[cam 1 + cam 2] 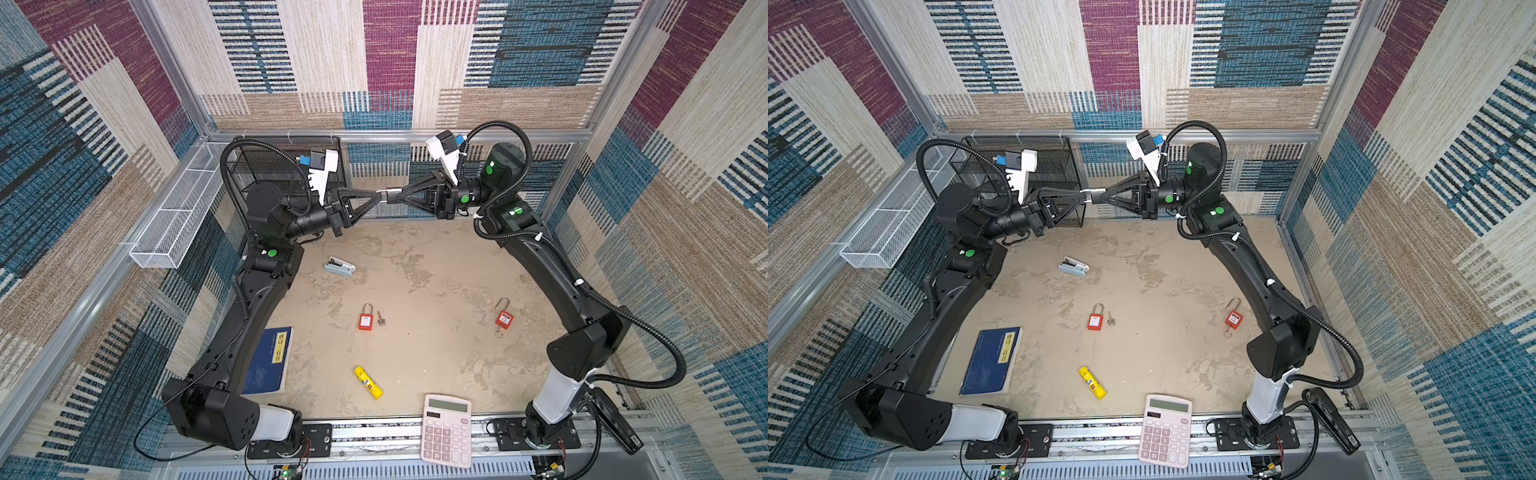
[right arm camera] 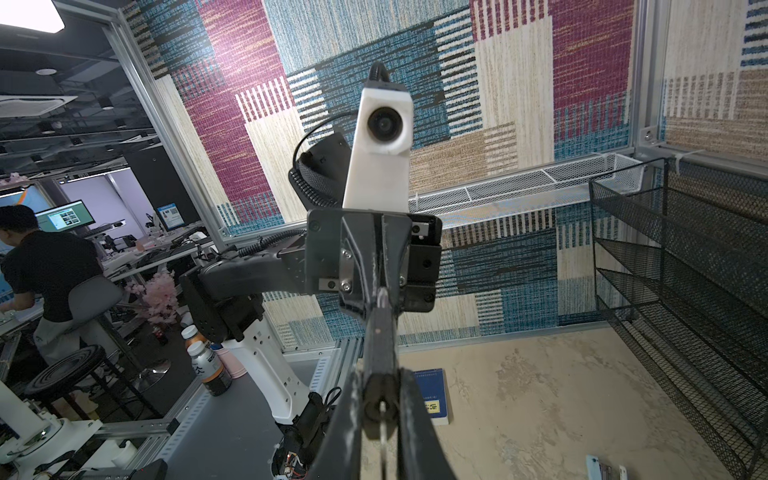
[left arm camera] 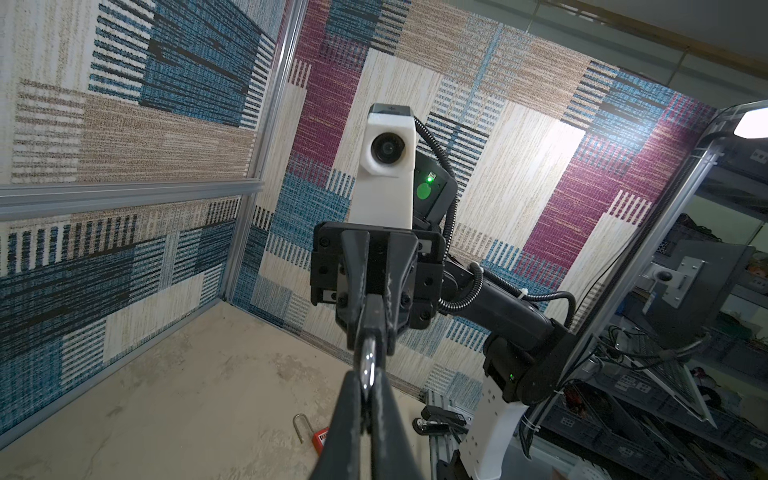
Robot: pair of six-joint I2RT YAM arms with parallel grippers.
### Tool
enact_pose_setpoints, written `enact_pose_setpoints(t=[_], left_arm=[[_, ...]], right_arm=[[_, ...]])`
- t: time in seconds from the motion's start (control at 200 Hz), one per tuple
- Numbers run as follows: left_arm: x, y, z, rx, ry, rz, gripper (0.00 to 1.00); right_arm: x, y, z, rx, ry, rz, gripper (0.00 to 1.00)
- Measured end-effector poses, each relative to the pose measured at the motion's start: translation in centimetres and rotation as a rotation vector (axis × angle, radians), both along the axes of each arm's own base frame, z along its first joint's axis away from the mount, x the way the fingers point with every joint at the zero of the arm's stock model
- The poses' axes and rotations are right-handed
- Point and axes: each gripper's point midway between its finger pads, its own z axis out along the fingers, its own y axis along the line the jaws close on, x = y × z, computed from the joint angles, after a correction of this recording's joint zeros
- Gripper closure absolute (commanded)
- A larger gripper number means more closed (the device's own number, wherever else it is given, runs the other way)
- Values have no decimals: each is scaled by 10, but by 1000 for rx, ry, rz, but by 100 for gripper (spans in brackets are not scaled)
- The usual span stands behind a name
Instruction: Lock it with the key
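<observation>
Both arms are raised at the back, tip to tip. My left gripper (image 1: 381, 195) (image 3: 366, 395) and right gripper (image 1: 398, 195) (image 2: 380, 415) are each shut on an end of a small piece (image 1: 389, 195). Its metal end (image 3: 368, 361) shines and its other end (image 2: 379, 399) is dark. I cannot tell what it is. Far below on the table lies a red padlock (image 1: 365, 321) (image 1: 1095, 321) with a loose key (image 1: 381, 320) (image 1: 1110, 320) beside it. A second red padlock (image 1: 503, 319) (image 3: 320, 438), shackle open, lies to the right with a key (image 1: 498, 332) at its base.
On the table lie a stapler (image 1: 339, 267), a blue book (image 1: 268, 361), a yellow glue stick (image 1: 368, 382) and a pink calculator (image 1: 446, 430) at the front edge. A black wire rack (image 1: 286, 166) stands back left, next to a white mesh tray (image 1: 174, 224) on the left wall.
</observation>
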Motion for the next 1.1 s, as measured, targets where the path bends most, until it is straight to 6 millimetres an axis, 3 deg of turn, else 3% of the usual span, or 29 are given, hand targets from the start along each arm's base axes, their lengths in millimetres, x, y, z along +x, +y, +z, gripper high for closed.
enact_pose_setpoints(t=[0.406, 0.471, 0.531, 0.711, 0.892, 1.097], left_arm=[[6, -2, 3, -13, -8, 25, 100], [5, -1, 4, -12, -10, 26, 100], [4, -1, 5, -10, -21, 26, 100], [-4, -6, -4, 15, 0, -18, 100], [-5, -2, -8, 23, 8, -21, 100], [-4, -1, -8, 24, 8, -18, 100]], right_arm=[[5, 7, 2, 7, -15, -35, 100], [5, 7, 3, 8, -21, -46, 93], [6, 6, 3, 7, -28, -49, 76], [5, 3, -7, -18, -12, -31, 61], [7, -10, -8, -21, -19, -64, 53], [5, -22, -8, -22, -23, -85, 57]])
